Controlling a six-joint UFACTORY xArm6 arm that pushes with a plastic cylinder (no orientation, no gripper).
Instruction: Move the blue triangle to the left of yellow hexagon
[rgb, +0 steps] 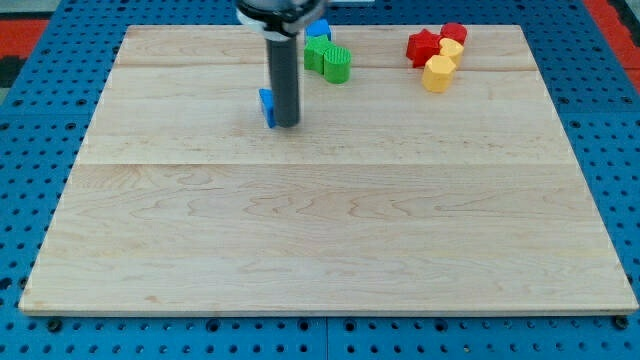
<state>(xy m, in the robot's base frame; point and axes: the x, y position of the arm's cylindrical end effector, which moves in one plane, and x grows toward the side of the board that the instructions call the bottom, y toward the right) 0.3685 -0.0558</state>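
The blue triangle (267, 106) lies on the wooden board in the upper left-middle, mostly hidden behind my rod. My tip (287, 125) rests on the board just to the view's right of it, touching or nearly touching. The yellow hexagon (437, 74) sits at the upper right, far to the right of the blue triangle. A smaller yellow block (452, 50) lies just above it.
A red star-like block (423, 45) and a red block (455, 33) stand by the yellow ones. Two green blocks (329, 60) and another blue block (319, 29) sit near the top, right of my rod. The board's edge (330, 314) runs along the view's bottom.
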